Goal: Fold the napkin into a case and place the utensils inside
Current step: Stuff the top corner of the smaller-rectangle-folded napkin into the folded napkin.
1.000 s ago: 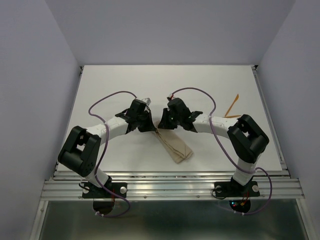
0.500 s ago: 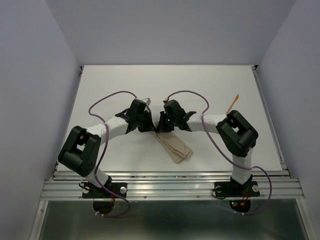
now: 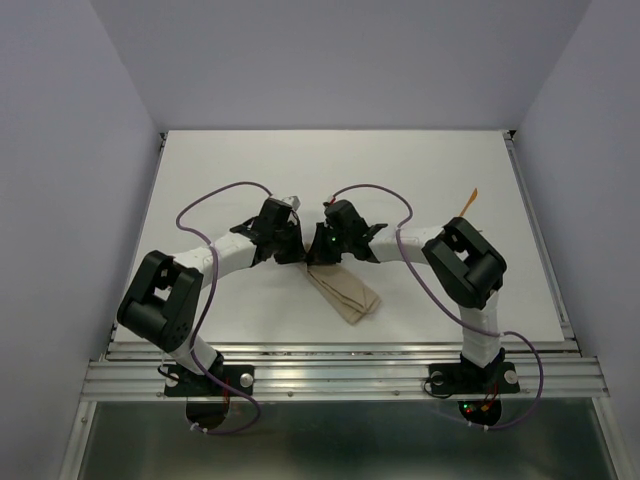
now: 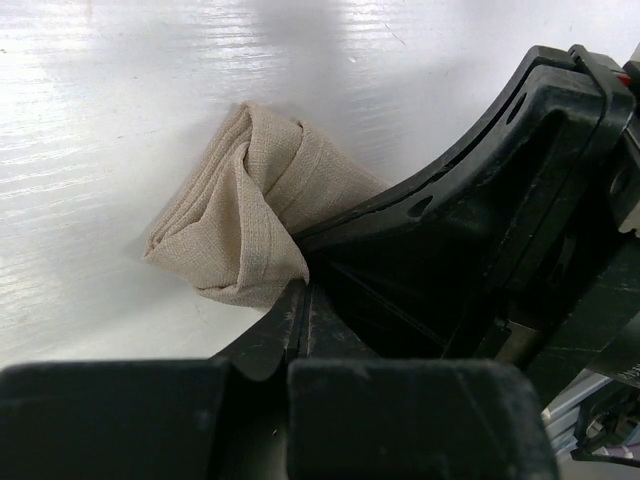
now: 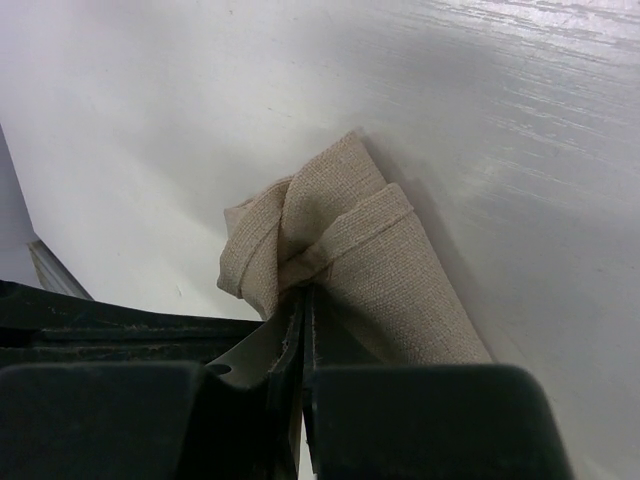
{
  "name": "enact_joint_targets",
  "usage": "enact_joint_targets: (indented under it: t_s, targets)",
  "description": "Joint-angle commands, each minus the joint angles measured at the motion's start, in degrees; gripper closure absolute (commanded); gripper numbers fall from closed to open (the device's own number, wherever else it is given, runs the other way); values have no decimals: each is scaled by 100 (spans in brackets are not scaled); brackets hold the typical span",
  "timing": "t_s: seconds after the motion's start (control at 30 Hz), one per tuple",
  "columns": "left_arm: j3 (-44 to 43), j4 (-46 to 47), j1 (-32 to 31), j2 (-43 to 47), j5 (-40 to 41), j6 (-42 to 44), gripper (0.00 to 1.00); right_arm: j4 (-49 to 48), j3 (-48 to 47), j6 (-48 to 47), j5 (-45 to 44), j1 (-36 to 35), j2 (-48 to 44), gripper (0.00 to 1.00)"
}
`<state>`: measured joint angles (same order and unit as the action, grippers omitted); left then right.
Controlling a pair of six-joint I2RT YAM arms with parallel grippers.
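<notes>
**Edges and room.** The white desk (image 3: 250, 160) is closed in by pale walls on the left, right and far sides, with a metal rail (image 3: 340, 372) along its near edge. Both arms reach inward and meet near the desk's centre. From there the desk surface stretches well away to the left, the right and the far wall.

**Left tool** (image 4: 303, 290). Its fingers are pressed together, and their tips pinch the far end of the napkin (image 3: 345, 292). The right arm's black housing is just beside it.

**Napkin.** It is folded into a narrow layered strip lying on the desk just right of centre. Its long axis runs diagonally. The far-left end sits under the two tools and the near-right end points toward the rail, stopping short of it. The cloth is plain tan-beige with a visible weave. At the held end it is bunched, with folded hems crossing one another. The rest lies flat, showing lengthwise fold lines.

**Right tool** (image 5: 301, 295). Its fingers are pressed together on the same bunched end, gripping a hemmed fold.

**Orange utensil** (image 3: 467, 204). This thin stick lies far right on the desk, well apart from the napkin and near the right edge. It is partly hidden behind the right arm's elbow.
</notes>
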<state>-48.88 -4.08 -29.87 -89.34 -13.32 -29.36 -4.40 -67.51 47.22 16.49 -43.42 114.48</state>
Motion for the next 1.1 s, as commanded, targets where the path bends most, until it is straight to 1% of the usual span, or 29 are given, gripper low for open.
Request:
enact_joint_targets:
  t_s: [0.0, 0.07, 0.1, 0.17, 0.23, 0.27, 0.33, 0.37, 0.47, 0.6, 0.7, 0.77, 0.93, 1.07]
  targets:
    - [-157, 83, -54, 40, -188, 45, 100, -25, -193, 165, -216, -44, 207, 98]
    - [-104, 65, -54, -4, -197, 36, 100, -25, -184, 173, -199, -44, 233, 98]
    - [-104, 47, -46, -22, -197, 27, 96, -25, -184, 173, -190, -44, 250, 98]
    - [-148, -49, -45, -40, -153, 27, 83, -34, -175, 173, -173, -44, 259, 98]
    - [-244, -250, -28, 39, 4, 45, 74, -34, -167, 165, -173, -44, 277, 98]
    - [-288, -312, -19, 92, 57, 54, 70, -34, -158, 165, -173, -44, 268, 98]
    - [-402, -505, 77, 267, 180, 141, 70, -43, -140, 147, -181, -44, 251, 98]
    - [-438, -559, 121, 329, 216, 176, 65, -43, -131, 147, -181, -44, 251, 98]
    - [-631, -743, 288, 435, 242, 317, 65, -60, -123, 147, -155, -44, 251, 98]
    - [-868, -928, 332, 312, 260, 414, 65, -78, -140, 156, -137, -44, 268, 98]
    - [-956, -1025, 333, 215, 365, 379, 69, -96, -140, 182, -137, -44, 251, 98]
    - [-983, -1113, 332, 163, 392, 370, 74, -87, -140, 182, -137, -44, 242, 98]
    - [-1193, -1490, 271, 14, 532, 335, 75, -87, -158, 173, -146, -44, 233, 98]
    - [-1308, -1675, 122, -145, 558, 274, 78, -87, -149, 173, -137, -44, 233, 98]
